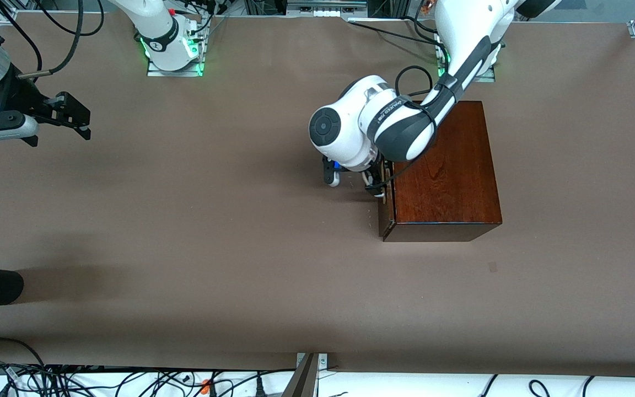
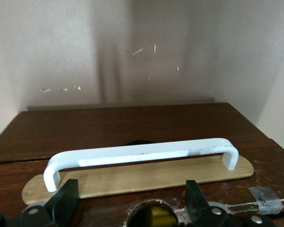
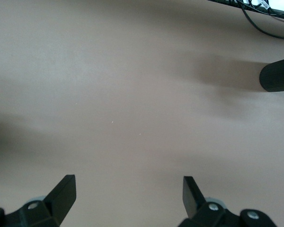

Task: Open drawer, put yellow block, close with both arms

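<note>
Drawer box [image 1: 444, 171]: dark wooden, toward the left arm's end of the table; drawer looks nearly or fully shut.
Handle [image 2: 142, 156]: white bar on the drawer front.
Left gripper [image 1: 377, 184]: at the drawer front, fingers apart, both on one side of the handle, not clamping it.
Right gripper [image 1: 72, 116]: waits over bare table, fingers apart.
Yellow block: not clearly visible anywhere.
Risk: fingers closing off-centre could slip from the handle; a skewed pull could drag the whole box.
</note>
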Action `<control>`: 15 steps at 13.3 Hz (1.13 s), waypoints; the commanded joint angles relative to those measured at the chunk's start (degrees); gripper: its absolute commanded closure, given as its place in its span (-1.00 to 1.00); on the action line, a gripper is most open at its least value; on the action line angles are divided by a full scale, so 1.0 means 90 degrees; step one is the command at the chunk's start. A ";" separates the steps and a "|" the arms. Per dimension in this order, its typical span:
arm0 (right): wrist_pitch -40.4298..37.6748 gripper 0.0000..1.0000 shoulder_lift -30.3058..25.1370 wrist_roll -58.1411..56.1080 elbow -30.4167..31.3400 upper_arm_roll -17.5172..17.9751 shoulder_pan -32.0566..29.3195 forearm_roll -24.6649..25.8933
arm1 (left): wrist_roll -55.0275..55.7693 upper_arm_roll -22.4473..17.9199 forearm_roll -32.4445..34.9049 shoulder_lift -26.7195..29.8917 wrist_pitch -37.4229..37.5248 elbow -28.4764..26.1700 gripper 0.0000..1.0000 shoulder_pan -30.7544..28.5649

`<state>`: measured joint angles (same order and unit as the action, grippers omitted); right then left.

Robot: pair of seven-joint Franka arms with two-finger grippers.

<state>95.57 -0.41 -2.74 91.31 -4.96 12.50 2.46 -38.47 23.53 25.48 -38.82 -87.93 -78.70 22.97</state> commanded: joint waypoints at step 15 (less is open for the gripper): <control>-0.0072 -1.00 -0.0003 0.0041 -0.0096 -0.0005 0.0018 0.0068 | 0.3608 0.0100 0.0109 0.0523 0.0024 0.1254 -1.00 0.0651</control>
<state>95.59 -0.41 -2.74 91.30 -4.99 12.49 2.48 -10.14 24.27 25.76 -36.57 -88.92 -68.65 28.82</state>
